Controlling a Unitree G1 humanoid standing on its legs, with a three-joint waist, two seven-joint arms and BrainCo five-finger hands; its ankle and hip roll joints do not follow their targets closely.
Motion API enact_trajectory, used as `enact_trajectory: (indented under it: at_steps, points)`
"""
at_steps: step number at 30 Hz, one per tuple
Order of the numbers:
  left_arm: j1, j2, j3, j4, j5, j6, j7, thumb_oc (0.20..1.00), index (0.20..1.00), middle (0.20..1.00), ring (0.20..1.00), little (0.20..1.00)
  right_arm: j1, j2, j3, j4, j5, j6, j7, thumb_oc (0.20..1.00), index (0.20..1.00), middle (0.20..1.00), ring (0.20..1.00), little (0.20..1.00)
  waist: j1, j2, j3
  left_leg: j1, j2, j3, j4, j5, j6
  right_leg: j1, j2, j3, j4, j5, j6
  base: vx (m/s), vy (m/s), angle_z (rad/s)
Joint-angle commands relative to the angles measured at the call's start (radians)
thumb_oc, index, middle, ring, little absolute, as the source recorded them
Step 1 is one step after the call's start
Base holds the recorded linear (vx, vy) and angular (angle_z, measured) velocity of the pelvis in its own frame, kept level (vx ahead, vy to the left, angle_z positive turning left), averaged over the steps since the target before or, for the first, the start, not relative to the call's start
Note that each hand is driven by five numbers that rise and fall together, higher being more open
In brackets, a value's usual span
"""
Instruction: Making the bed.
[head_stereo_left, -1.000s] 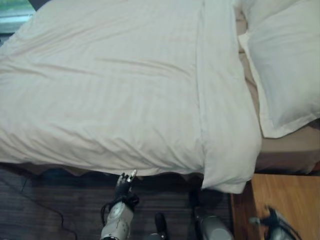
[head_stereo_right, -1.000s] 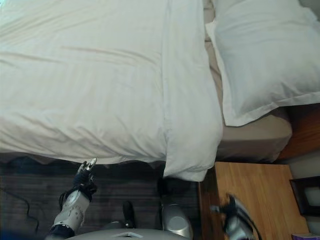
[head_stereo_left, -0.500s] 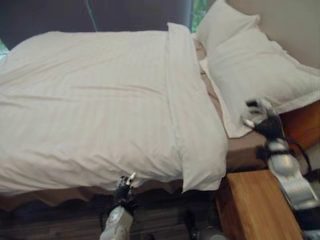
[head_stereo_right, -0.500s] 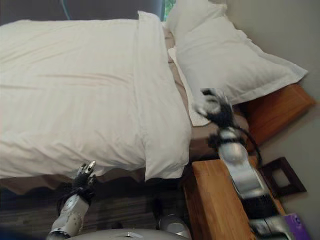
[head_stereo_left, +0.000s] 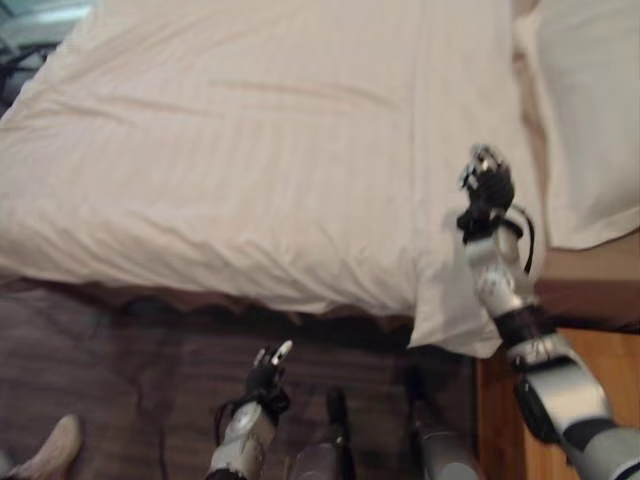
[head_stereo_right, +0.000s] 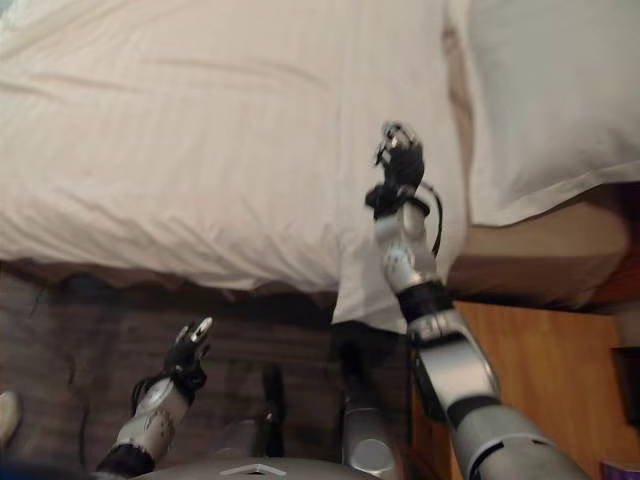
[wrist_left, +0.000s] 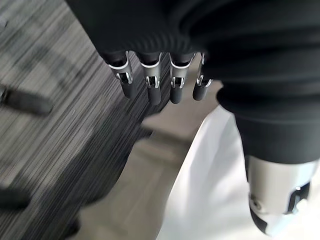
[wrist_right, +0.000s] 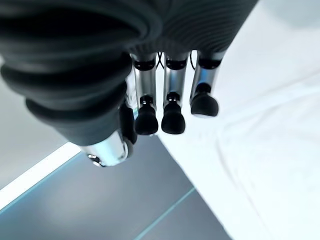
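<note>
A white striped duvet (head_stereo_left: 250, 150) covers the bed, with a folded band (head_stereo_left: 465, 90) along its pillow end and one corner (head_stereo_left: 450, 320) hanging over the bed's side. A white pillow (head_stereo_left: 590, 110) lies at the head on the tan sheet (head_stereo_left: 590, 275). My right hand (head_stereo_left: 487, 185) is raised over the folded band, fingers (wrist_right: 172, 105) closed and holding nothing, with the duvet (wrist_right: 270, 125) past them. My left hand (head_stereo_left: 268, 368) hangs low by the bed's side above the floor, its fingers (wrist_left: 150, 82) straight and empty.
Dark wood-grain floor (head_stereo_left: 120, 380) runs along the bed's side. A wooden nightstand (head_stereo_left: 600, 360) stands at the lower right beside the bed's head. A person's light shoe (head_stereo_left: 45, 450) shows at the lower left corner.
The camera has swung down and closer to the bed. My right arm has come up from by the nightstand and now reaches over the duvet's folded band. The left hand stays low.
</note>
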Motion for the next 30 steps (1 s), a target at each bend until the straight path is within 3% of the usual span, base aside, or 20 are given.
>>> enact_trajectory:
  at_steps: [1,2,3,5,9,12,13,14,17,18,19,20,21,22,23,25,27,28,30]
  points:
    - [-0.026,0.117,0.029,-0.031,-0.029,-0.071,-0.03,1.0,1.0,1.0,1.0,1.0,-0.004,-0.017,-0.044,0.046,0.055,-0.039,-0.005,0.2,0.2,0.2,0.2,0.2,0.031,-0.035,0.036,0.088,-0.039,-0.004,0.012,-0.12,-0.004,0.054,-0.085,0.028,0.012,-0.135,0.058,-0.04,0.035,0.16]
    - [-0.021,0.121,0.048,-0.041,-0.04,-0.065,-0.044,1.0,1.0,1.0,1.0,1.0,0.036,-0.012,-0.075,0.1,0.063,-0.026,0.0,0.2,0.2,0.2,0.2,0.2,0.03,-0.006,0.051,0.081,-0.044,-0.005,0.012,-0.117,-0.005,0.048,-0.09,0.023,0.012,-0.137,0.061,-0.02,0.032,0.08]
    - [-0.021,0.118,0.055,-0.038,-0.041,-0.061,-0.046,1.0,1.0,1.0,1.0,1.0,0.066,0.004,-0.09,0.116,0.068,-0.019,0.004,0.2,0.2,0.2,0.2,0.2,0.027,0.001,0.055,0.081,-0.043,-0.006,0.012,-0.116,-0.006,0.049,-0.09,0.02,0.012,-0.138,0.062,-0.03,0.04,0.04]
    - [-0.027,0.094,0.067,-0.018,-0.033,-0.049,-0.045,1.0,1.0,1.0,1.0,1.0,0.2,0.076,-0.115,0.131,0.067,0.009,0.024,0.2,0.2,0.2,0.2,0.2,0.009,0.007,0.064,0.09,-0.045,-0.006,0.012,-0.126,-0.006,0.056,-0.088,0.019,0.012,-0.141,0.068,0.0,0.033,0.05]
    - [-0.046,0.055,0.101,0.036,-0.025,-0.04,-0.045,1.0,1.0,1.0,1.0,1.0,0.409,0.138,-0.123,0.158,0.018,0.058,0.061,0.2,0.2,0.2,0.2,0.2,-0.022,-0.008,0.068,0.107,-0.043,0.003,0.012,-0.13,-0.006,0.069,-0.088,0.022,0.012,-0.141,0.072,-0.02,0.047,0.07]
    - [-0.047,0.024,0.105,0.05,-0.012,-0.017,-0.054,1.0,1.0,1.0,1.0,1.0,0.618,0.132,-0.149,0.186,-0.078,0.14,0.09,0.2,0.2,0.2,0.2,0.2,-0.072,-0.066,0.039,0.162,-0.035,0.02,0.012,-0.159,0.001,0.112,-0.088,0.022,0.012,-0.146,0.072,0.03,0.031,-0.04]
    - [-0.044,0.024,0.104,0.049,-0.012,-0.017,-0.054,1.0,1.0,1.0,1.0,1.0,0.622,0.132,-0.149,0.184,-0.078,0.14,0.091,0.2,0.2,0.2,0.2,0.2,-0.072,-0.066,0.039,0.165,-0.035,0.02,0.012,-0.16,0.001,0.116,-0.089,0.022,0.012,-0.148,0.072,0.09,0.025,-0.06]
    - [-0.031,0.021,0.11,0.05,-0.012,-0.004,-0.055,1.0,1.0,1.0,1.0,1.0,0.709,0.133,-0.165,0.2,-0.111,0.17,0.101,0.2,0.2,0.2,0.2,0.2,-0.092,-0.098,0.012,0.197,-0.031,0.028,0.012,-0.175,0.005,0.141,-0.088,0.022,0.012,-0.151,0.074,0.08,0.042,-0.11]
    - [0.001,0.016,0.112,0.044,0.007,0.023,-0.062,1.0,1.0,1.0,1.0,1.0,0.83,0.134,-0.168,0.216,-0.195,0.215,0.12,0.2,0.2,0.2,0.2,0.2,-0.118,-0.145,-0.033,0.244,-0.024,0.04,0.012,-0.193,0.01,0.176,-0.088,0.025,0.012,-0.152,0.078,0.04,0.062,-0.2]
    - [0.003,0.016,0.112,0.043,0.008,0.023,-0.062,1.0,1.0,1.0,1.0,1.0,0.832,0.135,-0.168,0.215,-0.196,0.215,0.12,0.523,0.523,0.523,0.523,0.523,-0.118,-0.145,-0.033,0.246,-0.024,0.041,0.012,-0.194,0.01,0.178,-0.088,0.025,0.012,-0.153,0.078,0.01,0.061,-0.19]
    - [0.019,0.017,0.108,0.031,0.028,0.029,-0.071,1.0,1.0,1.0,1.0,1.0,0.872,0.132,-0.148,0.233,-0.267,0.237,0.127,1.0,1.0,1.0,1.0,1.0,-0.122,-0.174,-0.06,0.267,-0.024,0.041,0.012,-0.203,0.017,0.195,-0.089,0.026,0.012,-0.151,0.082,0.01,0.025,-0.1]
    - [0.02,0.017,0.108,0.03,0.029,0.03,-0.071,1.0,1.0,1.0,1.0,1.0,0.873,0.133,-0.148,0.233,-0.268,0.237,0.127,1.0,1.0,1.0,1.0,1.0,-0.122,-0.174,-0.059,0.268,-0.024,0.041,0.012,-0.203,0.017,0.197,-0.089,0.027,0.012,-0.151,0.082,-0.04,0.071,-0.17]
    - [0.042,0.02,0.108,0.007,0.039,0.035,-0.075,1.0,1.0,1.0,1.0,1.0,0.898,0.134,-0.125,0.223,-0.333,0.251,0.136,1.0,1.0,1.0,1.0,1.0,-0.119,-0.203,-0.071,0.285,-0.026,0.039,0.012,-0.206,0.025,0.211,-0.091,0.028,0.013,-0.147,0.086,-0.05,0.048,-0.25]
    - [0.042,0.02,0.108,0.007,0.039,0.035,-0.075,1.0,1.0,1.0,1.0,1.0,0.898,0.134,-0.125,0.223,-0.333,0.251,0.136,1.0,1.0,1.0,1.0,1.0,-0.119,-0.203,-0.07,0.285,-0.026,0.039,0.012,-0.206,0.025,0.211,-0.091,0.028,0.013,-0.147,0.086,-0.14,0.088,-0.28]
    - [0.046,0.023,0.1,-0.006,0.073,0.041,-0.072,1.0,1.0,1.0,1.0,1.0,0.901,0.12,-0.077,0.173,-0.417,0.254,0.14,1.0,1.0,1.0,1.0,1.0,-0.117,-0.228,-0.07,0.299,-0.026,0.044,0.012,-0.208,0.033,0.208,-0.087,0.031,0.045,-0.146,0.091,-0.12,0.048,-0.15]
    - [0.026,0.042,0.092,-0.044,0.129,0.023,-0.034,1.0,1.0,1.0,1.0,1.0,0.889,0.107,-0.01,0.018,-0.517,0.244,0.133,1.0,1.0,1.0,1.0,1.0,-0.115,-0.246,-0.049,0.315,-0.012,0.051,0.012,-0.202,0.038,0.179,-0.065,0.025,0.161,-0.16,0.108,-0.22,0.056,-0.06]
    - [0.026,0.043,0.092,-0.044,0.129,0.024,-0.034,1.0,1.0,1.0,1.0,1.0,0.889,0.108,-0.009,0.018,-0.517,0.245,0.132,1.0,1.0,1.0,1.0,1.0,-0.114,-0.247,-0.052,0.311,-0.012,0.053,0.012,-0.2,0.038,0.174,-0.065,0.027,0.161,-0.158,0.107,-0.12,0.026,-0.22]
    - [0.001,0.069,0.088,-0.093,0.181,0.007,-0.008,1.0,1.0,1.0,1.0,1.0,0.869,0.094,0.036,-0.077,-0.559,0.219,0.13,1.0,1.0,1.0,1.0,1.0,-0.104,-0.24,-0.049,0.314,0.001,0.068,0.012,-0.196,0.043,0.178,-0.069,-0.035,0.213,-0.188,0.093,-0.13,0.042,-0.33]
    - [-0.01,0.125,0.115,-0.184,0.217,-0.013,-0.001,1.0,1.0,1.0,1.0,1.0,0.858,0.072,0.057,-0.191,-0.577,0.19,0.136,1.0,1.0,1.0,1.0,1.0,-0.097,-0.235,-0.059,0.323,0.004,0.08,0.012,-0.195,0.049,0.212,-0.082,-0.078,0.252,-0.215,0.081,-0.12,0.04,-0.58]
